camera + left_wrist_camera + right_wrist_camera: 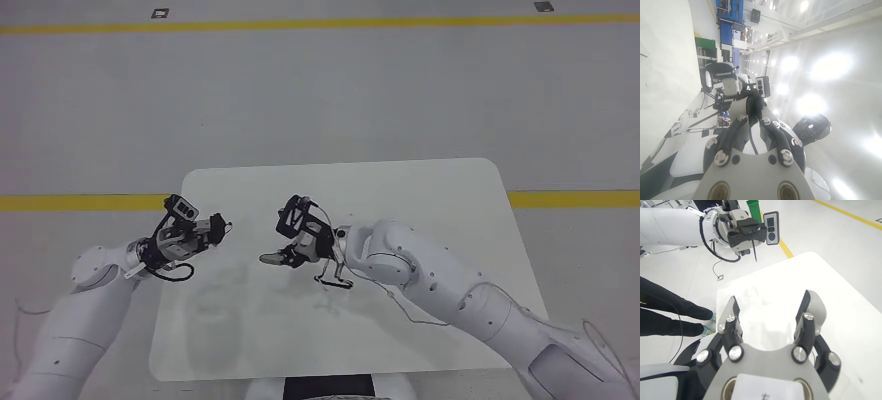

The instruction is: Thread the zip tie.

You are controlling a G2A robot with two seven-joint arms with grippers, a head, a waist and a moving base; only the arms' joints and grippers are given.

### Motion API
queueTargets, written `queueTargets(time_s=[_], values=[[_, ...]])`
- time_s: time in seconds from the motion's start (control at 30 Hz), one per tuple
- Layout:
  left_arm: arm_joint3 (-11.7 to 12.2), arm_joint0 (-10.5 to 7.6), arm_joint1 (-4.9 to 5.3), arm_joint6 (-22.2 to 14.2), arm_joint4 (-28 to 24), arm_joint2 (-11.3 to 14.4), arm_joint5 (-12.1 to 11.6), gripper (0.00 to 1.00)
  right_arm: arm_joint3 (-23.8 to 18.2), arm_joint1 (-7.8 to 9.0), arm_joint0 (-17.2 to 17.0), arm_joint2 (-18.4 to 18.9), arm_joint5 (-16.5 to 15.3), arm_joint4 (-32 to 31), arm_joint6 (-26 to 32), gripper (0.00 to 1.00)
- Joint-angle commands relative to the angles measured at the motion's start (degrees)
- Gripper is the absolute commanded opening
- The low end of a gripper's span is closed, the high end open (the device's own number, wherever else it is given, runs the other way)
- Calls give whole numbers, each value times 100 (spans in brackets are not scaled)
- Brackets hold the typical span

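A thin black zip tie (754, 250) hangs straight down from my left gripper (748, 236), whose black-padded fingers are shut on its upper part. In the left wrist view the same tie (752, 139) runs back from the closed gripper (754, 98) toward the wrist. In the top view the left gripper (222, 229) is held above the white table's (430, 190) left edge. My right gripper (770, 300) is open above the table with nothing between its ribbed pads (804, 303). It sits a short way to the right of the left one (279, 258), and the two face each other.
The table's rounded corner (811, 255) and left edge lie below the left gripper. A thin black strand (336, 281) shows under the right wrist; whether it is cable or tie I cannot tell. A green bin (753, 209) stands on the floor beyond.
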Motion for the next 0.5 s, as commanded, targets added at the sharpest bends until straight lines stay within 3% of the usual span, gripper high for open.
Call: queueTargets(time_s=[0.0, 0.37, 0.47], values=[[-30, 8, 2, -28, 40, -16, -12, 0, -116, 63, -52, 54, 0, -71, 4, 100], [-80, 11, -5, 64, 54, 7, 0, 0, -83, 66, -157, 120, 68, 5, -189, 100], [-185, 64, -50, -89, -601, 61, 357, 0, -127, 122, -454, 370, 0, 221, -826, 100]])
